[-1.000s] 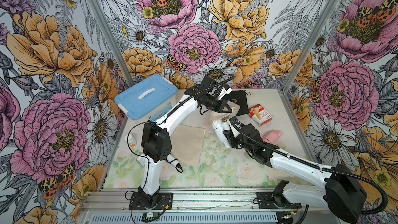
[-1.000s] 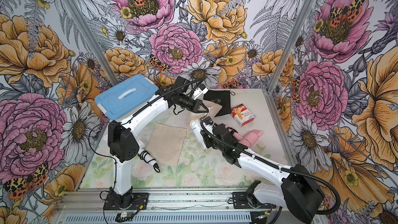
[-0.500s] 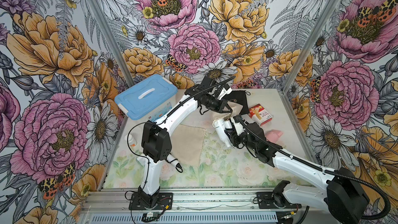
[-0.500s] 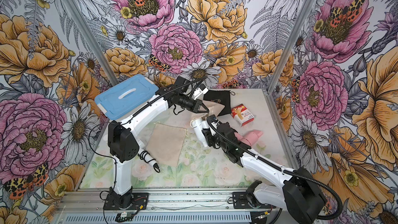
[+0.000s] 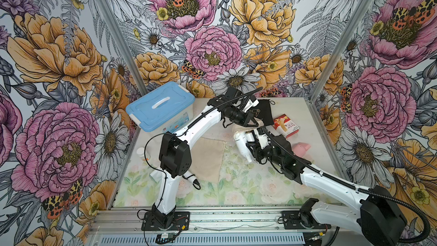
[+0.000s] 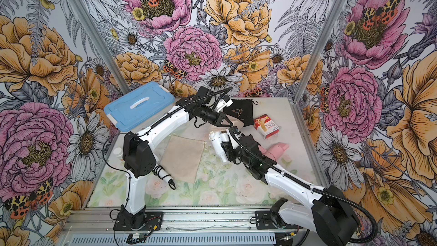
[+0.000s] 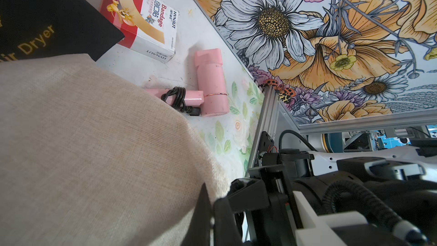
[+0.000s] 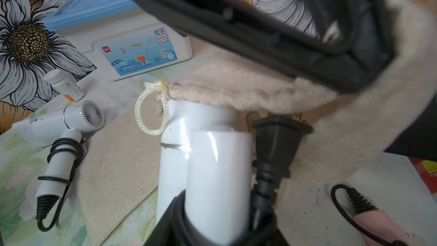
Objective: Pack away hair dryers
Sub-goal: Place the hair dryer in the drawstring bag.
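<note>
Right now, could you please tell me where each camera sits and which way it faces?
Both top views: high in front, facing down and back over the table; both arms, left gripper, right gripper show.
Left wrist: on the left arm, facing across the held beige pouch to the pink hair dryer; right arm shows.
Right wrist: on the right arm, facing along the held white hair dryer; left gripper shows.
Wrists share: beige pouch, pink hair dryer.
</note>
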`<state>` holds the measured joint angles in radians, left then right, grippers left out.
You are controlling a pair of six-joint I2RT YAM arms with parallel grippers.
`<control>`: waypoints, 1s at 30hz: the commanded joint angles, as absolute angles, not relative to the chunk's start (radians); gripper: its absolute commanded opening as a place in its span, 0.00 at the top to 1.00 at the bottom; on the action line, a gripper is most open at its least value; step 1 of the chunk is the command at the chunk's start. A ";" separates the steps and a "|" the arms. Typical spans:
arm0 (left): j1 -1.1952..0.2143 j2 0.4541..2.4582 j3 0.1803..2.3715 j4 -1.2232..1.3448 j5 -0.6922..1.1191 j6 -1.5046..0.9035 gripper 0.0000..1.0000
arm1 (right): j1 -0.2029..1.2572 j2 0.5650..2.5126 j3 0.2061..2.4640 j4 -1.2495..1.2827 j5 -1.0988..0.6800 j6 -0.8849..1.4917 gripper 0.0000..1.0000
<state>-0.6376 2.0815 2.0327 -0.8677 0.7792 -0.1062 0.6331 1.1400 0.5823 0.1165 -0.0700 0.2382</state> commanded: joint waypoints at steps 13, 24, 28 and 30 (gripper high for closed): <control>-0.625 1.960 1.940 -0.848 0.780 -0.081 1.00 | 0.494 1.146 0.613 0.253 -0.188 0.380 0.78; -0.609 1.934 1.805 -0.848 0.681 -0.053 1.00 | 0.436 1.132 0.640 0.280 -0.208 0.510 0.79; -0.585 1.936 1.784 -0.848 0.634 -0.051 1.00 | 0.398 1.133 0.647 0.281 -0.218 0.579 0.80; -0.578 1.937 1.781 -0.847 0.636 -0.055 1.00 | 0.380 1.137 0.650 0.281 -0.216 0.615 0.80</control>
